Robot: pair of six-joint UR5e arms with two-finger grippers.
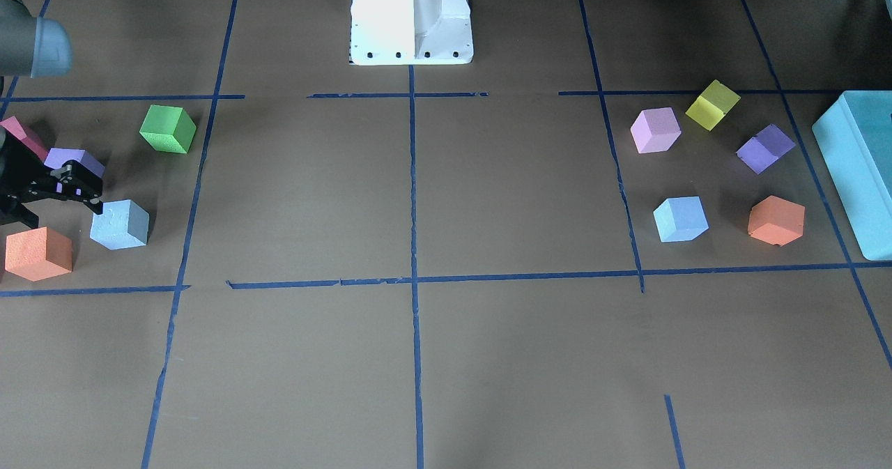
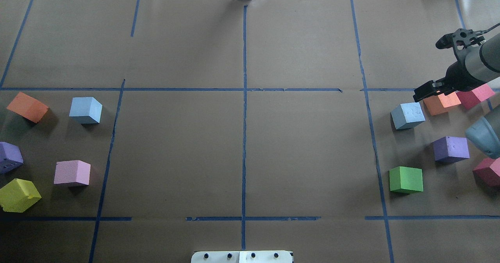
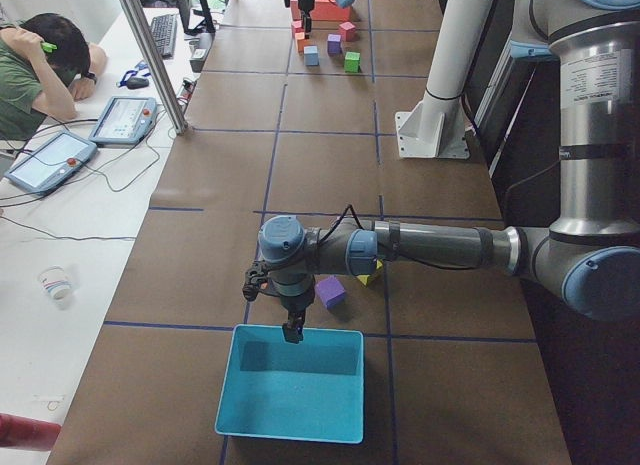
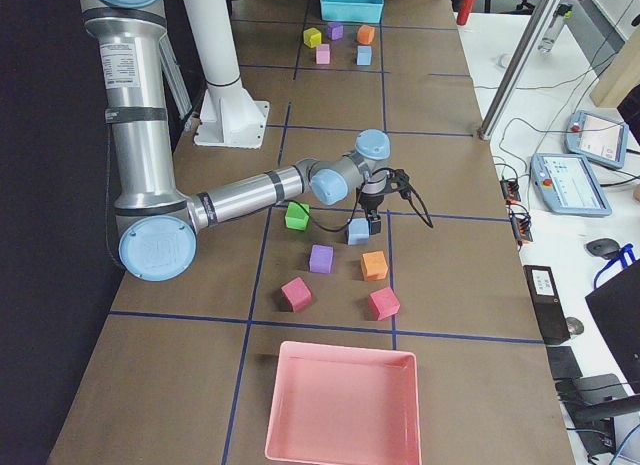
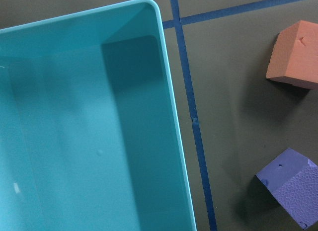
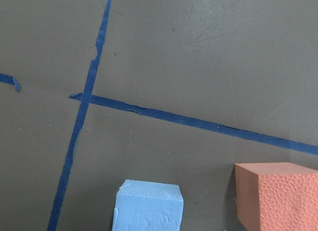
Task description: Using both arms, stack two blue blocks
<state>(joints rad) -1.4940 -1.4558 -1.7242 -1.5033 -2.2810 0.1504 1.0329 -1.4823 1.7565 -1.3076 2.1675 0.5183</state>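
Eleven foam cubes are lying on the worktop (image 2: 175, 149), in two groups well apart. Two of them are pale blue.

The left blue cube (image 2: 85, 110) is sitting in the group of five on the robot's left. Around it are:
- one orange cube (image 2: 27, 106)
- one purple cube (image 2: 9, 157)
- one pink cube (image 2: 72, 173)
- one yellow cube (image 2: 18, 194)

The right blue cube (image 2: 408, 115) is sitting in the group of six on the robot's right. With it are:
- a second orange cube (image 2: 443, 101)
- a second purple cube (image 2: 451, 149)
- one green cube (image 2: 406, 179)
- a dark red cube (image 2: 476, 95)
- another dark red cube (image 2: 488, 173)

All the cubes are square-edged, and their faces are showing a fine pebbled grain. The right blue cube is also showing shallow dents.

The right arm (image 2: 482, 59) is reaching over its group. The right jaws are hanging over the right blue cube and the second orange cube. They are spread wide, but I cannot tell whether they are touching the foam.

The left arm (image 3: 440, 247) is stretching out low over the worktop, with the left jaws hanging above the rim of one teal box (image 3: 290, 395). The box is smooth, glossy and round-cornered. Whether these jaws are spread or closed cannot be told.

One pink tray (image 4: 340, 405) is lying beyond the right group. Brown paper is covering the worktop, and strips of blue tape (image 2: 244, 138) are dividing it into rectangles.
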